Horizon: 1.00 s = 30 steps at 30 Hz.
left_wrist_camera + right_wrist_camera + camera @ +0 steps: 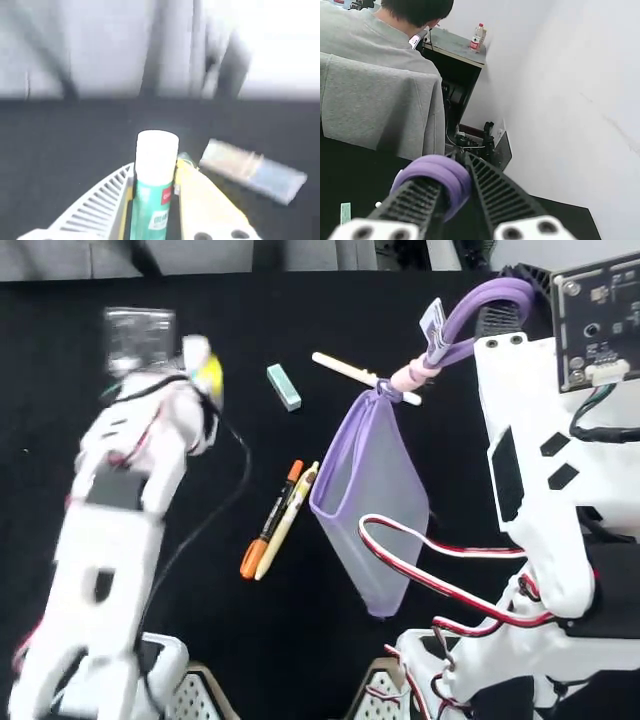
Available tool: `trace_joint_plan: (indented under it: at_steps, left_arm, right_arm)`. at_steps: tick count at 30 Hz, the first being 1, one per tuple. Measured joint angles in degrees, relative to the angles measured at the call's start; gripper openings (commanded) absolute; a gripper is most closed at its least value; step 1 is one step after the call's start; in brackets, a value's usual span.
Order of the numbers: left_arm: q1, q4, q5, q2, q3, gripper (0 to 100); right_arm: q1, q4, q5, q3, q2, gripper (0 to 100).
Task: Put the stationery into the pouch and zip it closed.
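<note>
A purple pouch hangs open-mouthed above the black table, held up by its purple strap. My right gripper is shut on that strap. My left gripper is shut on a glue stick with a white cap and green body; it is at the far left of the table. On the table lie a teal eraser, a white stick-like pencil, an orange marker and a yellow pen.
The left arm's own camera board shows at the far left, just by the left gripper. Red and white cables loop beside the pouch. A seated person is beyond the table.
</note>
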Motion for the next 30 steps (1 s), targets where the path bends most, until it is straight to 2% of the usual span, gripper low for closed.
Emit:
trace_joint_plan:
  at_steps: [5,8,11,14,21,24,30]
  left_arm:
    - [3.7,-9.3,17.2,-23.1,7.5,3]
    - [7.9,-14.6,20.5,-35.9,14.3,3]
    - [14.2,-18.2,20.0,-43.1,19.8,3]
    - [21.0,-18.9,18.2,-44.3,23.6,3]
    - [41.1,-19.2,5.2,-44.5,28.7,3]
    - [43.4,-20.0,2.1,-45.1,30.1,3]
    - [42.2,-20.6,1.1,-45.3,33.2,3]
  right_arm:
    - [0.0,0.0,0.0,0.0,0.0,1.1]
    - [0.0,0.0,0.0,0.0,0.0,1.1]
    - [0.0,0.0,0.0,0.0,0.0,1.1]
    - [0.0,0.0,0.0,0.0,0.0,1.1]
    - [0.0,0.0,0.0,0.0,0.0,1.1]
    - [0.0,0.0,0.0,0.0,0.0,1.1]
    - [0.0,0.0,0.0,0.0,0.0,1.1]
